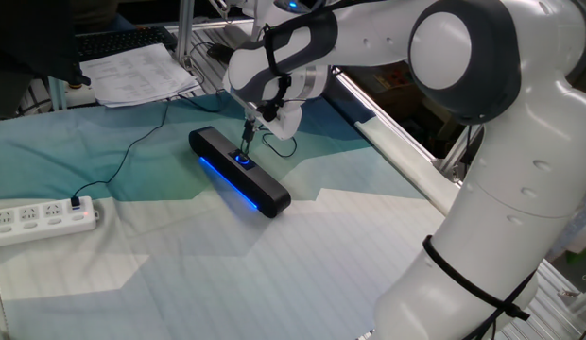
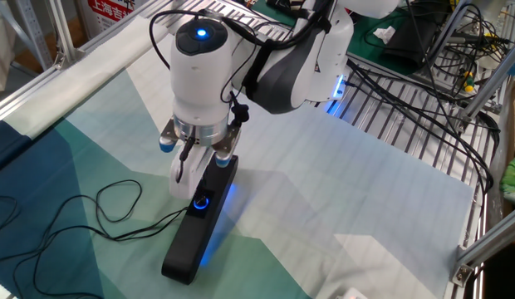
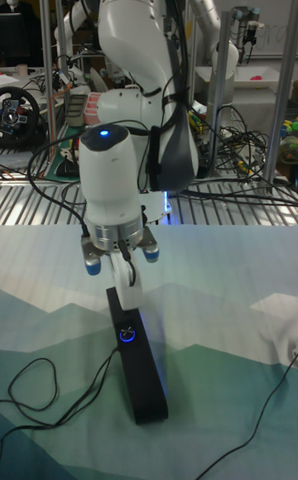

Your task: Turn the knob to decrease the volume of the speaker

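The speaker (image 1: pixel 238 172) is a long slim black bar lying on the teal and white cloth, with a blue strip glowing along one edge. The speaker (image 2: pixel 195 228) and the speaker (image 3: pixel 142 368) also show in the other views. On its top sits the knob (image 1: pixel 244 159), a small dial with a blue ring, also seen as the knob (image 2: pixel 201 201) and the knob (image 3: pixel 127 333). My gripper (image 1: pixel 246 142) points straight down at the knob. Its fingers look closed together, and the gripper (image 3: pixel 128 285) holds nothing. The fingertips reach down to the knob.
A white power strip (image 1: pixel 43 217) lies at the left, and a thin black cable (image 2: pixel 116 212) loops over the cloth toward the speaker. Papers (image 1: pixel 142 71) sit at the back. A metal rack with cables (image 2: pixel 424 91) borders the table.
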`<state>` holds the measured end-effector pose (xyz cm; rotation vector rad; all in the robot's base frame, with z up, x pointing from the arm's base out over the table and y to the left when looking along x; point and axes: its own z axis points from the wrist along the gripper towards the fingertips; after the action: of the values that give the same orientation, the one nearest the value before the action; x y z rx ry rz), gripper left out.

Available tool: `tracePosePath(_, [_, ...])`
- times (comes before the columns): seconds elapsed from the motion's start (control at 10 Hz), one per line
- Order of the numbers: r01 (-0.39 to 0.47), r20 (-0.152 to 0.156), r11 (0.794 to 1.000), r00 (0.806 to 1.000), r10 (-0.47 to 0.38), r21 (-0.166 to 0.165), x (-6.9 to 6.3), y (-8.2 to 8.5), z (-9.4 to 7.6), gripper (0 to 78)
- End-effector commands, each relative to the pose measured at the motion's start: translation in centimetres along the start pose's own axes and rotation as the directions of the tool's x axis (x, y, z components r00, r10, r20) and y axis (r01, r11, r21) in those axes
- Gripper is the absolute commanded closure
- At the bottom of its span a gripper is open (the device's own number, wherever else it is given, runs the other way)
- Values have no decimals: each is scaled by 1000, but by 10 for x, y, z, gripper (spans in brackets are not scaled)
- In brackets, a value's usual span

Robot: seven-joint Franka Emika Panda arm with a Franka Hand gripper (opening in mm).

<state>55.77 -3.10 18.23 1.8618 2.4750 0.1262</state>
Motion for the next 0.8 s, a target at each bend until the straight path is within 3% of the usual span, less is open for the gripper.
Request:
tracePosePath(0.1, [-98, -71, 995, 993, 96, -24, -1, 3, -1, 776])
tracePosePath(0.8, [-89, -72, 996, 994, 87, -25, 3, 10, 21, 776])
